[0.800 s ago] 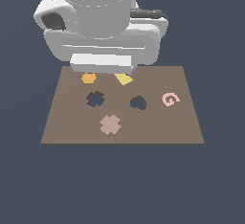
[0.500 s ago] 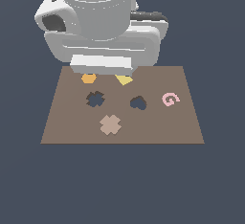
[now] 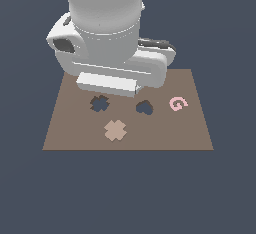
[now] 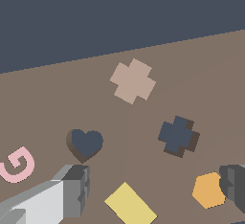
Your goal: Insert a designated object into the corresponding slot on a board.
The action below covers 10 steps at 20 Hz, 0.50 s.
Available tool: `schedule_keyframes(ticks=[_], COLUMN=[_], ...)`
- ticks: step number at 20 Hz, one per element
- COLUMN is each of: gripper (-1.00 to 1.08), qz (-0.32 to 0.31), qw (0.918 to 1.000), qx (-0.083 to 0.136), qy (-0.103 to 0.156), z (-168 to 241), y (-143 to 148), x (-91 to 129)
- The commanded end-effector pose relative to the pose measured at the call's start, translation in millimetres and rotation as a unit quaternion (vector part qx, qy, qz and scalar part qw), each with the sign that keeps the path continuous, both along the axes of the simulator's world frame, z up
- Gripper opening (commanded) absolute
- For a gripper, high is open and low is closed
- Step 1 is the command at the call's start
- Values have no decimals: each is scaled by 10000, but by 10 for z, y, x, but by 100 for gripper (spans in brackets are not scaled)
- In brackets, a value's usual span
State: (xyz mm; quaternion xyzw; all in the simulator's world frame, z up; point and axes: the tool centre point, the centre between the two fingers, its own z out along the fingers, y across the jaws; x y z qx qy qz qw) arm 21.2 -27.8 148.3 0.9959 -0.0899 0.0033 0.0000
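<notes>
End effector: fingers spread wide, nothing held; in the wrist view one finger sits just beside the heart-shaped cutout and the other finger against the orange hexagon, with a yellow piece lying between them. In the exterior view the end effector hides the board's far strip. Tan cross piece lies flat on the brown board, well ahead of the end effector, near the board edge farthest from it, touching nothing. Cross-shaped slot lies between the piece and the end effector, empty, bare board on all sides. Pink letter G sits apart, to one side of the heart cutout. Open board surrounds the cross piece.
</notes>
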Motion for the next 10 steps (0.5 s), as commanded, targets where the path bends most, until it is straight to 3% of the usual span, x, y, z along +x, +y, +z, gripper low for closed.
schedule_keyframes(ticks=[1, 10], gripper=[100, 100], qz=[-249, -1435], qw=[9997, 9896], qx=[-1, 0], qy=[5, 18], z=[-104, -583], y=[13, 9], x=[73, 441])
